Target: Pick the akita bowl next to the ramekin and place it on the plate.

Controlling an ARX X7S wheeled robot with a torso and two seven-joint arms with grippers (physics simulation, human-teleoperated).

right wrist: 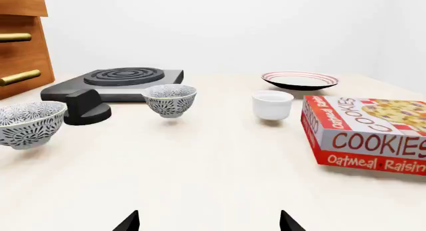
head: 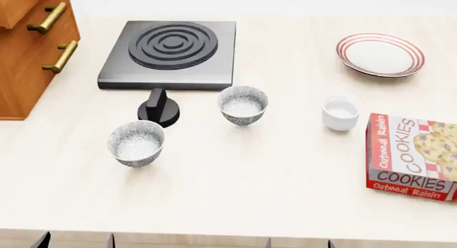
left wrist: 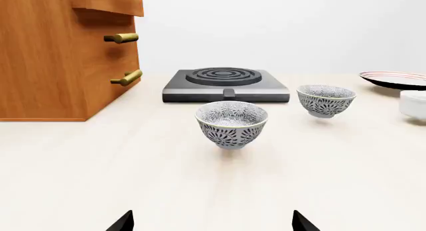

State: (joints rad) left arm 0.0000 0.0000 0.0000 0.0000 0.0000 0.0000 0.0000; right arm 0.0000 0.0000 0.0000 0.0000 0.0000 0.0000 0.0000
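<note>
Akita bowl (head: 243,104) stands upright on the pale wooden counter (head: 271,173), between the ramekin (head: 341,112) and a second patterned bowl (head: 136,143), with the red-ringed plate (head: 380,54) well beyond. A red box (head: 414,157) reads "Oatmeal Raisin COOKIES". Left gripper (left wrist: 211,222) and right gripper (right wrist: 209,221) hold their tips apart, empty, before a white wall.

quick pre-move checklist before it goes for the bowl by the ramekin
1. Target picked: akita bowl is the patterned one nearer the ramekin; second bowl sits farther off. ok
2. Target upright and empty. ok
3. Plate bare, ready to receive. ok
4. Right gripper open, holding nothing. ok
5. Left gripper open, faces the second bowl, not the target. ok
6. Path past the cookie box and ramekin to the plate. cannot tell
</note>
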